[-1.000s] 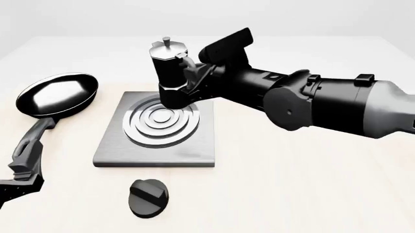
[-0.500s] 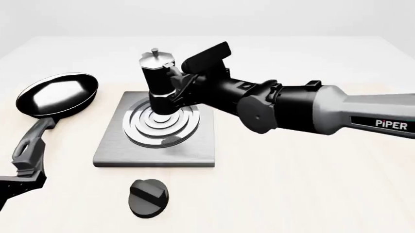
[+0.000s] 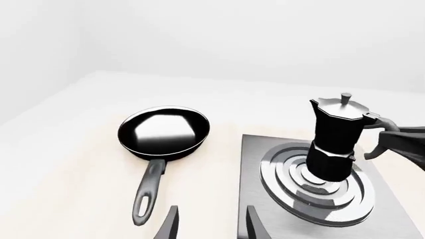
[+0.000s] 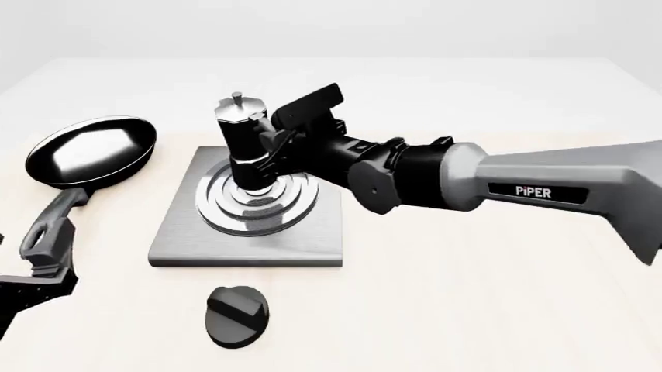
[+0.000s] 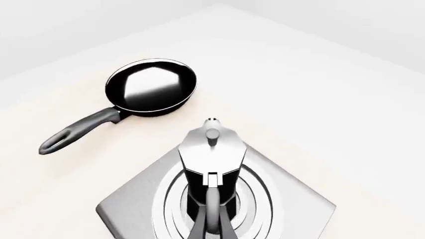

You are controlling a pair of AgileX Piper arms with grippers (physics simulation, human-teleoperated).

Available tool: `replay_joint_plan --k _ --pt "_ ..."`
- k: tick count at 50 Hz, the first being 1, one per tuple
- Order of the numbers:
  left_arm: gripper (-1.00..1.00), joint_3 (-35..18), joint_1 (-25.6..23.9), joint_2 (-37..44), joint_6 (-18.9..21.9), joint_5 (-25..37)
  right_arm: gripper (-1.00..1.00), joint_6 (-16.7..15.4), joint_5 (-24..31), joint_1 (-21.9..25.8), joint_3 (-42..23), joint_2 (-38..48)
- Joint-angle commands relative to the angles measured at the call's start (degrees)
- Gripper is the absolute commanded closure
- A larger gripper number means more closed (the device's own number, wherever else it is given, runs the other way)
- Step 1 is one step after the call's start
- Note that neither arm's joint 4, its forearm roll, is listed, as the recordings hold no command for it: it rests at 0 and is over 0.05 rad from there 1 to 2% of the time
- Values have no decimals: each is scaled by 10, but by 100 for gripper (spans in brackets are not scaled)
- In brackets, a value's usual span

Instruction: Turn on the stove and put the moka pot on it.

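Note:
The grey stove (image 4: pixel 300 232) lies mid-table, its silver burner rings (image 4: pixel 219 203) in the middle. The black moka pot (image 4: pixel 244 147) stands upright over the centre of the rings, its base at or just above them; I cannot tell whether it touches. My right gripper (image 4: pixel 277 144) reaches in from the right, shut on the pot's handle. In the right wrist view the moka pot (image 5: pixel 211 159) sits straight ahead of the fingers (image 5: pixel 199 228). The black round knob (image 4: pixel 238 314) lies in front of the slab. My left gripper (image 3: pixel 209 230) is open at the near left, holding nothing.
A black frying pan (image 4: pixel 93 149) rests left of the stove, its handle (image 4: pixel 46 232) pointing toward the near-left edge, close to my left arm. The right arm (image 4: pixel 538 194) stretches across the table's right half.
The right arm carried the moka pot leftward and down, from just behind and right of the burner's centre to over it. The left gripper has scarcely moved.

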Motion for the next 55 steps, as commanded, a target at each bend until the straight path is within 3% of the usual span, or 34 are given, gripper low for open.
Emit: replay_joint_plan --k 1,47,48,55 --pt "-100 0 2 24 0 -20 100 4 -12 -5 -25 26" --pt "-100 0 -3 43 6 -36 100 30 -70 -9 29 69" --pt "-100 0 -3 42 6 -36 -100 30 -67 -10 27 68" --pt "-100 0 -3 37 3 -33 -100 24 -62 -6 41 41"
